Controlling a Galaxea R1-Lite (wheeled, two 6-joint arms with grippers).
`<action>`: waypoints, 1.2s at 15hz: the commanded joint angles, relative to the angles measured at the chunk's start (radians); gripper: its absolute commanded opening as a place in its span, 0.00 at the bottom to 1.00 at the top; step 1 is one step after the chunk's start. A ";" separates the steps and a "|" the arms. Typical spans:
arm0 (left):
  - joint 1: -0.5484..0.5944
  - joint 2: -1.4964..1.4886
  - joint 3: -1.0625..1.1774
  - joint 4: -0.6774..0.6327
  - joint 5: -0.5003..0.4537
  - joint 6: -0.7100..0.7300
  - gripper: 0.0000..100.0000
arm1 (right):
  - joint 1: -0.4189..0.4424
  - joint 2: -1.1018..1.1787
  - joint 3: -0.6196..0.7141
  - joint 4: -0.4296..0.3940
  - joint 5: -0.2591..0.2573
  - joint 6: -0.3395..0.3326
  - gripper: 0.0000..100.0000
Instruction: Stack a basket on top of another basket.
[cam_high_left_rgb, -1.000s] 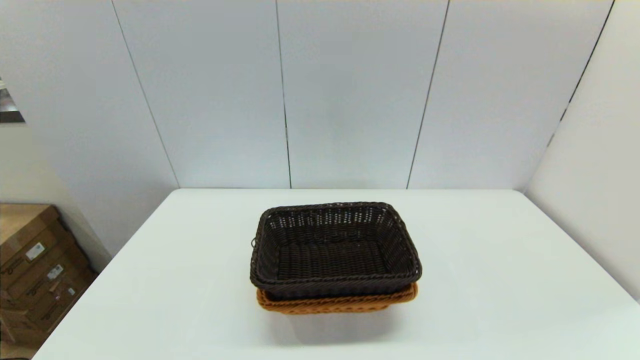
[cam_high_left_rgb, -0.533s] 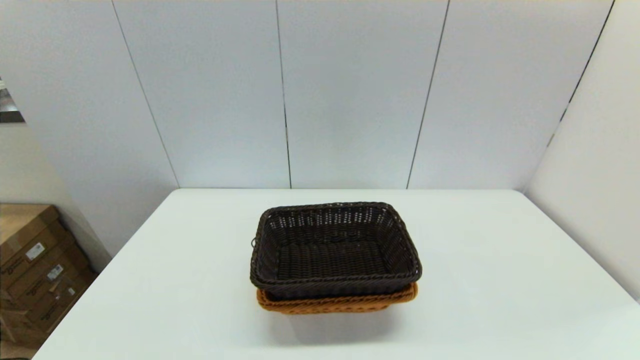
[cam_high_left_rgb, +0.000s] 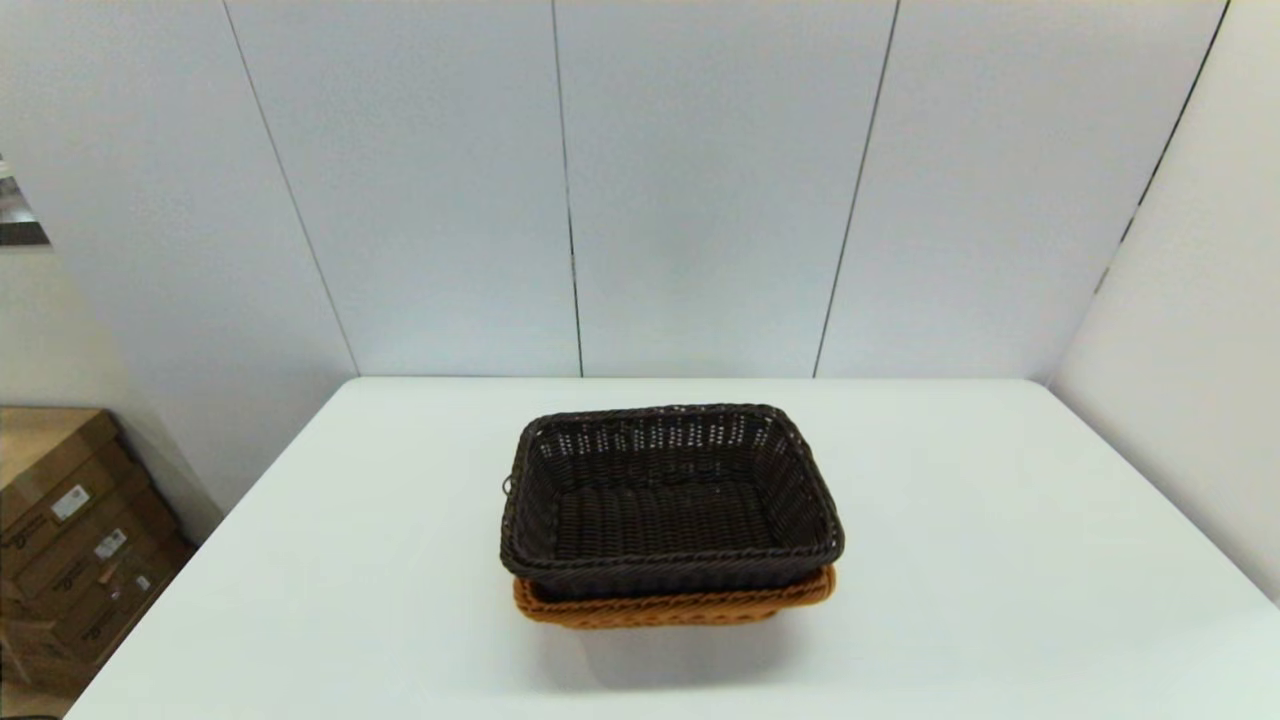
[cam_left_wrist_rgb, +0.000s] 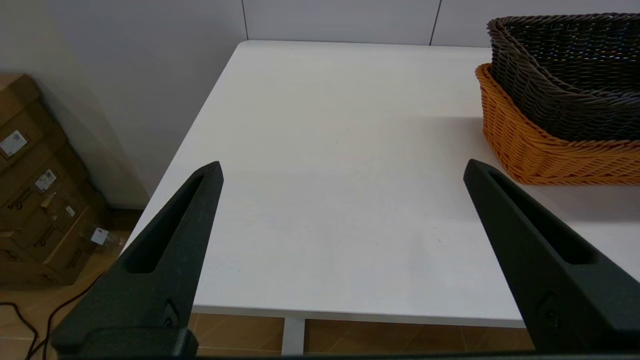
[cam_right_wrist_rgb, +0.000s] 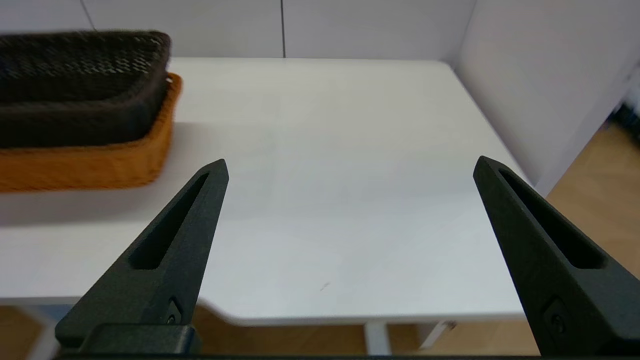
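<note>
While neither arm shows in the head view, the dark brown basket (cam_high_left_rgb: 668, 500) sits nested inside the orange-tan basket (cam_high_left_rgb: 675, 606) near the middle of the white table (cam_high_left_rgb: 1000, 560), so only a strip of the orange braided rim shows beneath the near edge of the dark one. Cardboard boxes (cam_high_left_rgb: 75, 545) stand on the floor beyond the table's left side. Seen from the left wrist, the left gripper (cam_left_wrist_rgb: 342, 169) hangs at the near left edge of the table with its jaws spread wide and nothing between them; the stacked baskets lie well apart from it, the dark brown one (cam_left_wrist_rgb: 570, 70) resting within the orange-tan one (cam_left_wrist_rgb: 545, 150). Seen from the right wrist, the right gripper (cam_right_wrist_rgb: 350, 165) hovers at the near right edge of the table, jaws likewise wide apart and empty, with the dark basket (cam_right_wrist_rgb: 80, 85) in the orange one (cam_right_wrist_rgb: 85, 165) off to the side.
</note>
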 joint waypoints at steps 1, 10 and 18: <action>0.000 -0.002 0.000 0.000 0.000 0.001 1.00 | 0.000 0.000 0.189 -0.223 0.001 -0.042 1.00; 0.000 -0.002 0.000 0.000 0.000 0.001 1.00 | 0.000 0.000 0.229 -0.250 0.058 -0.016 1.00; 0.000 -0.002 0.000 0.000 0.000 0.001 1.00 | 0.000 0.000 0.229 -0.250 0.055 -0.009 1.00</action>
